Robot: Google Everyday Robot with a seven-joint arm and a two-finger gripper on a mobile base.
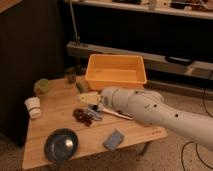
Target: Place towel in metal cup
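Observation:
A small blue-grey towel lies folded on the wooden table, near its front right edge. The metal cup, round and dark with a shiny inside, stands at the front left of the table. My white arm reaches in from the right over the table's middle. My gripper is at the arm's tip, near the table's centre, behind and to the left of the towel and well apart from the metal cup. It holds nothing that I can see.
A yellow bin stands at the table's back right. A white cup, a green cup and a dark cup stand along the left and back. A dark red object lies under the gripper.

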